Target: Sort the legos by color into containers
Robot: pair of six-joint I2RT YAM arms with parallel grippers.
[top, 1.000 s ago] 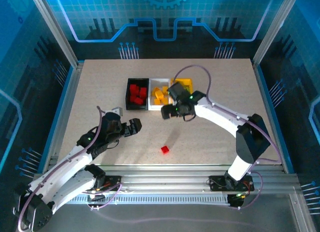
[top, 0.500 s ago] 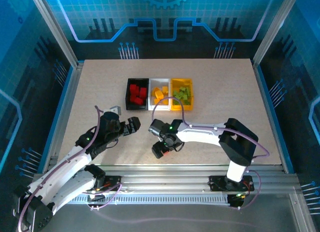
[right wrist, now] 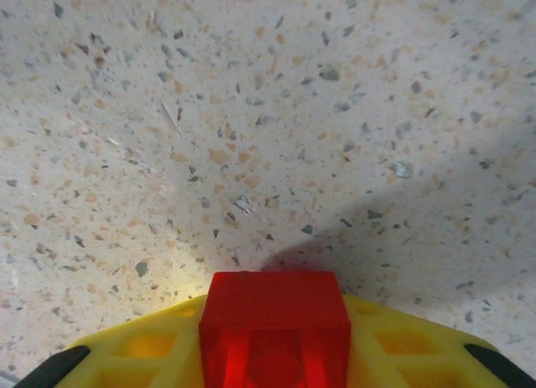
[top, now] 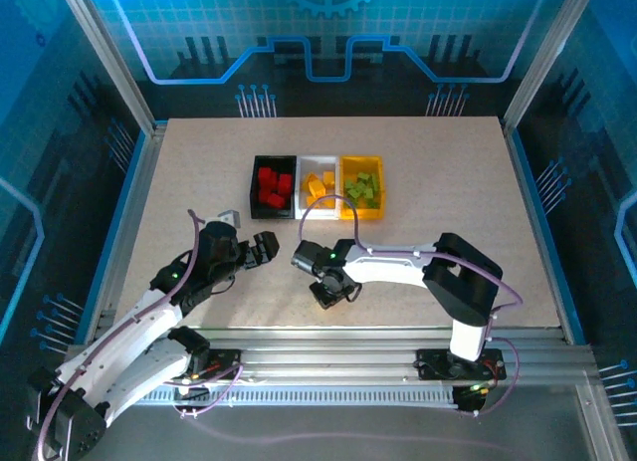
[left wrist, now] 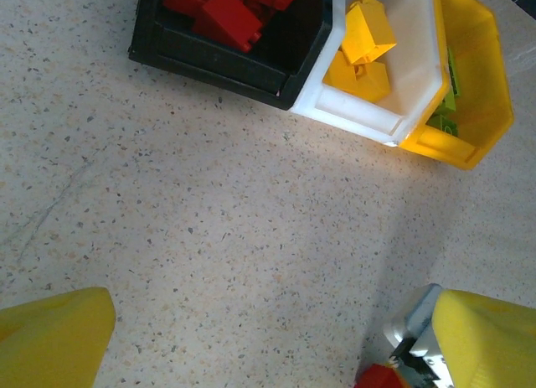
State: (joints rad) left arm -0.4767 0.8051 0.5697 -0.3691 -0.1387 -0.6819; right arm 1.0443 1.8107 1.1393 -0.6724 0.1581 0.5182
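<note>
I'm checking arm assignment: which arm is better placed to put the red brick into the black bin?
Right. The right gripper is shut on the red brick, so it need only carry it to the black bin. The left gripper hangs open and empty.

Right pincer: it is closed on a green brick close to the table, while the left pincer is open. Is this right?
Not quite. The right wrist view shows that the brick clamped in the right pincer is red, not green. The rest holds: this pincer is closed close to the table, and the left pincer is open.
</note>
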